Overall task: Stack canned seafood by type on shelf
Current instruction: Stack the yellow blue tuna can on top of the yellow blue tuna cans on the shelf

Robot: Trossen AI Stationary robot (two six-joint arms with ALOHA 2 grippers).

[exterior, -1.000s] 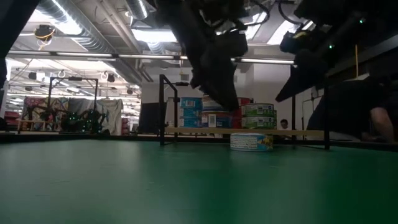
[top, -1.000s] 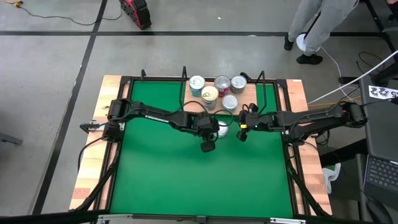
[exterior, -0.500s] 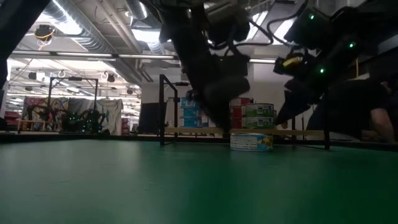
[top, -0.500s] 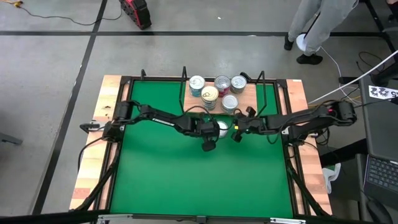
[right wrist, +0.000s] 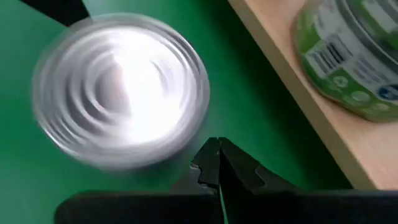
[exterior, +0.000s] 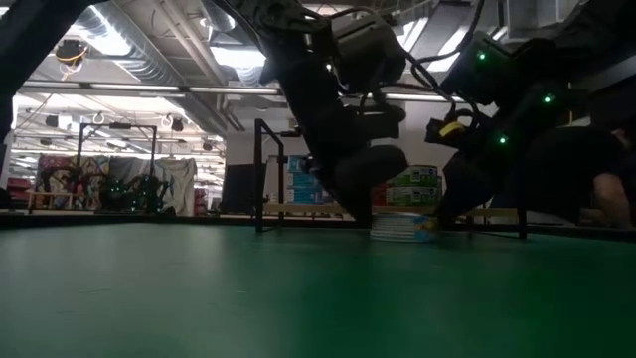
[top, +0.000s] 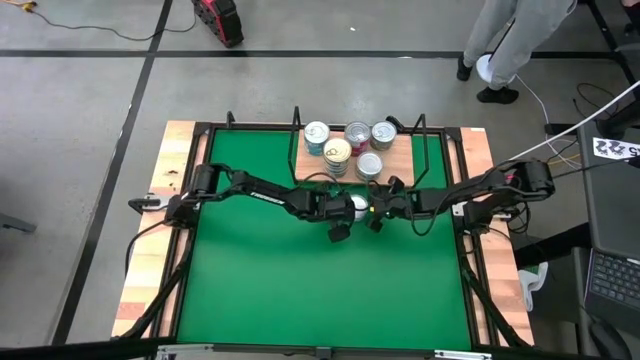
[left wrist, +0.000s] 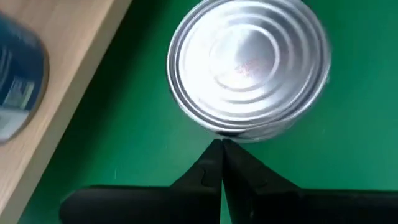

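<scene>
Most tins already stand stacked on the shelf at the far side. One tin is left on the green tabletop, just near the shelf. The left end effector and right end effector, both clenched and empty, flank it.

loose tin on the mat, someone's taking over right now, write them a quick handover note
Left gripper: shut, empty, tips at the rim of the loose tin.
Right gripper: shut, empty, at the same tin's other side.
Loose tin lies flat on the green mat, just off the shelf.
Done: the other tins stand in stacks on the shelf.
Left: get this last tin onto the stack of its own type; its label colour is unclear.
</scene>
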